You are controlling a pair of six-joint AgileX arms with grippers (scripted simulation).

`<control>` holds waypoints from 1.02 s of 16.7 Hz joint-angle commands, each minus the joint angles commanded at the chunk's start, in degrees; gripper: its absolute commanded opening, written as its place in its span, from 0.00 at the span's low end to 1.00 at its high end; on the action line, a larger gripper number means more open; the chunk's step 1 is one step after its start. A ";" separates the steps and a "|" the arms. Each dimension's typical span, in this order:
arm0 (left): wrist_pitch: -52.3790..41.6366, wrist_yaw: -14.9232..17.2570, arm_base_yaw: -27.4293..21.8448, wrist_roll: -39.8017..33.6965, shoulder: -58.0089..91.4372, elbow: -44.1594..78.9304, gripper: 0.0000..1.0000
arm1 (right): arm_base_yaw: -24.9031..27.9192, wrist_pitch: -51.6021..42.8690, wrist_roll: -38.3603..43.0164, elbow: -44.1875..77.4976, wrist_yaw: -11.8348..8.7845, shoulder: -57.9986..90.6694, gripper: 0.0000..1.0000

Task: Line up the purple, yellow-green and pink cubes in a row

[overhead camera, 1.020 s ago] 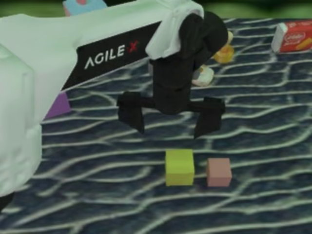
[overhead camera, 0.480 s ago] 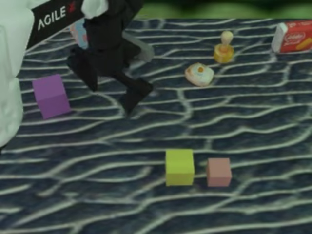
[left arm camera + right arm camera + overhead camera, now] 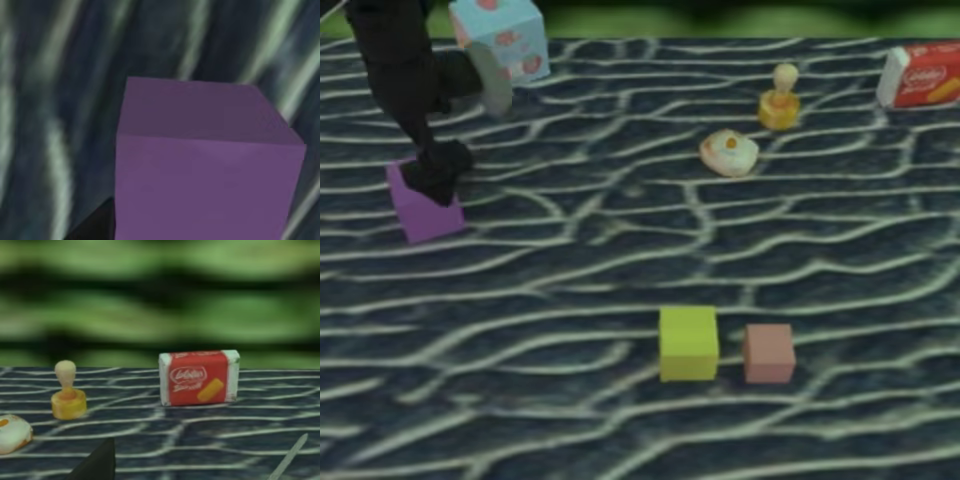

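Note:
The purple cube [image 3: 428, 212] sits at the table's left and fills the left wrist view [image 3: 205, 170]. My left gripper [image 3: 432, 172] hangs right over it, open, with one dark finger [image 3: 95, 226] showing beside the cube's side; the other finger is hidden. The yellow-green cube [image 3: 688, 343] and the smaller pink cube [image 3: 768, 352] rest side by side near the front middle, a small gap between them. My right gripper [image 3: 195, 470] is out of the top view. It stays parked and open, low at the table's front right.
A light-blue box with pink pictures [image 3: 500, 35] stands just behind the left gripper. A round pastry [image 3: 728, 152], a yellow stamp [image 3: 780, 98] and a red snack packet [image 3: 920, 75] lie at the back right.
My left arm swung from the table's middle to the back left and dropped over the purple cube. The three cubes have not moved.

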 joint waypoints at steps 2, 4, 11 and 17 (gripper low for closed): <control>0.21 0.13 2.36 4.73 -0.29 0.55 1.00 | 0.00 0.00 0.00 0.00 0.00 0.00 1.00; 0.37 0.22 3.59 7.01 -0.51 0.84 1.00 | 0.00 0.00 0.00 0.00 0.00 0.00 1.00; 1.34 0.21 3.51 7.14 -0.36 -0.06 1.00 | 0.00 0.00 0.00 0.00 0.00 0.00 1.00; 13.28 0.25 3.70 7.27 1.63 -9.78 1.00 | 0.00 0.00 0.00 0.00 0.00 0.00 1.00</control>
